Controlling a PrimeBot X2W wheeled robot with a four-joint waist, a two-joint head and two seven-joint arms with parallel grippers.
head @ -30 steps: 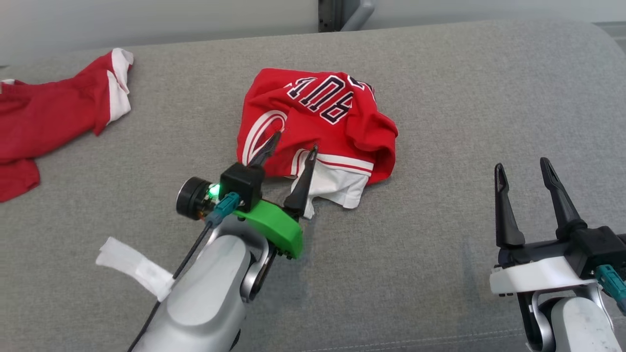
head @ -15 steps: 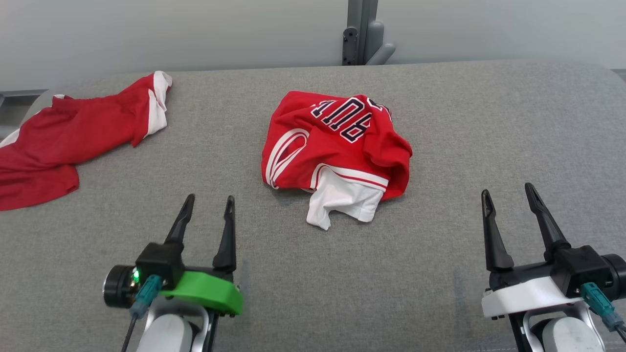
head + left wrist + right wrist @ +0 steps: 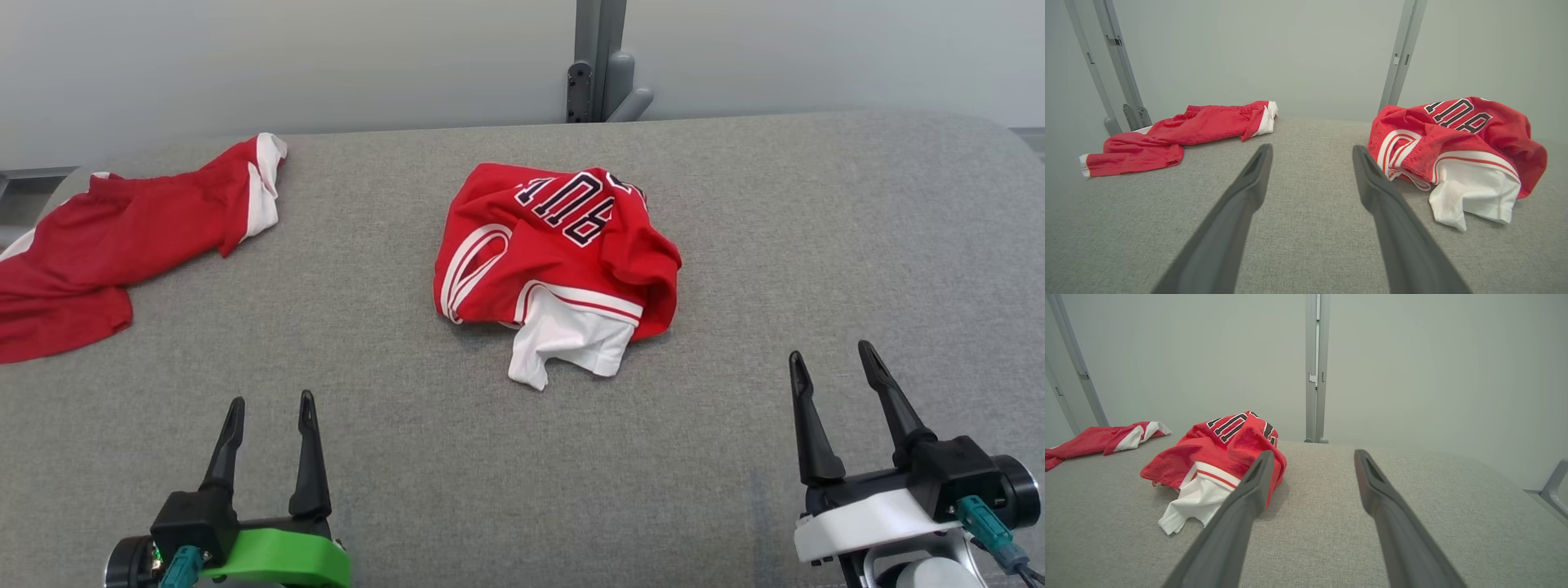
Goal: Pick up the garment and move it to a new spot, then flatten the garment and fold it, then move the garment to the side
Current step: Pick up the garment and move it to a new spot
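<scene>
Since left gripper [image 3: 271, 398] and right gripper [image 3: 829, 349] hang spread, empty, short of the jersey [image 3: 563, 237]: pinch two far-apart red edges, not the white flap [image 3: 571, 339] (sleeve, maybe).

A crumpled red fabric piece with white side panels [image 3: 122, 237] lay stretched out at the far left corner of a grey woven upholstered surface [image 3: 816, 245], reaching its left edge. Behind the surface's far edge, a grey metal post [image 3: 600, 61] stood against a plain pale wall [image 3: 245, 65].
</scene>
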